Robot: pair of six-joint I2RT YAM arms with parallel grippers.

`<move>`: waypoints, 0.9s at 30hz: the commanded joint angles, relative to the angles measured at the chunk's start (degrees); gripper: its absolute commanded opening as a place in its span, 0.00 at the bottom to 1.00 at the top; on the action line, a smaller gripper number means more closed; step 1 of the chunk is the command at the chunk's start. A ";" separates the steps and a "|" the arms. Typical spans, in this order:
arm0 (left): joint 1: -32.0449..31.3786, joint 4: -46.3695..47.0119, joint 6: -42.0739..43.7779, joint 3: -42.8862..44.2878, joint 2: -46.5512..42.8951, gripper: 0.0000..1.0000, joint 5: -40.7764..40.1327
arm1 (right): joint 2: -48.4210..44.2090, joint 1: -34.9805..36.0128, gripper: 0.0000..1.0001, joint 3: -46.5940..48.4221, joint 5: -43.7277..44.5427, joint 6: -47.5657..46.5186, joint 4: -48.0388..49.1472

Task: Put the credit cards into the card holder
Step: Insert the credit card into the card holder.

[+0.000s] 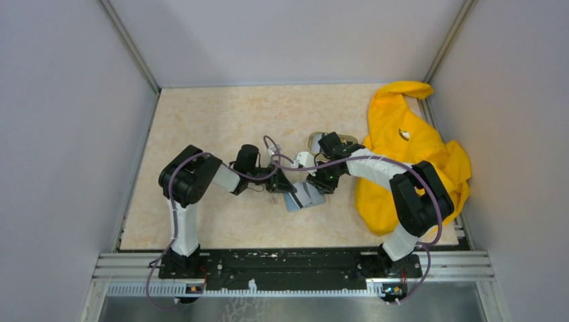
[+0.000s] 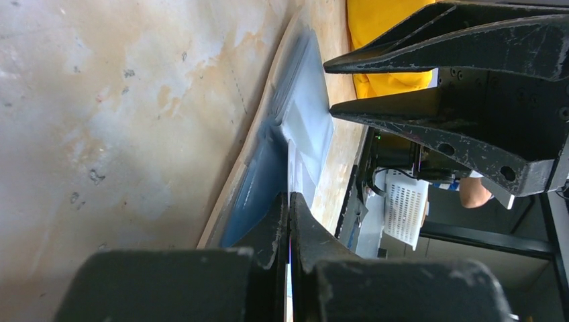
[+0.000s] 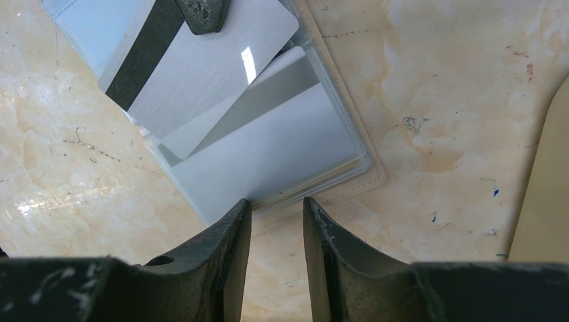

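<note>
The card holder (image 1: 305,196) lies open on the table, its light blue inside up and its tan rim (image 3: 366,180) showing. My left gripper (image 2: 289,198) is shut on a credit card, seen edge-on as a thin white sliver (image 2: 290,168). In the right wrist view that card (image 3: 201,74) is grey with a dark stripe and lies slanted over the holder's pocket. A second card (image 3: 268,137) with a grey stripe sits in the holder's clear sleeve. My right gripper (image 3: 276,204) stands open at the holder's right edge with nothing between its fingers.
A big yellow cloth (image 1: 409,157) covers the table's right side. A beige rimmed dish (image 1: 313,141) sits just behind the right gripper, partly hidden by the arm, and shows as a beige edge (image 3: 545,194) in the right wrist view. Grey walls close in the table.
</note>
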 commanded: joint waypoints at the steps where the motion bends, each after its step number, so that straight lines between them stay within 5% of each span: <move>1: 0.35 -4.66 1.50 1.21 1.98 0.00 1.95 | 0.50 0.99 0.34 1.42 1.63 0.01 0.96; 27: 0.29 -17.32 2.74 11.13 9.60 0.00 4.46 | -0.29 2.17 0.35 1.24 1.99 0.58 2.15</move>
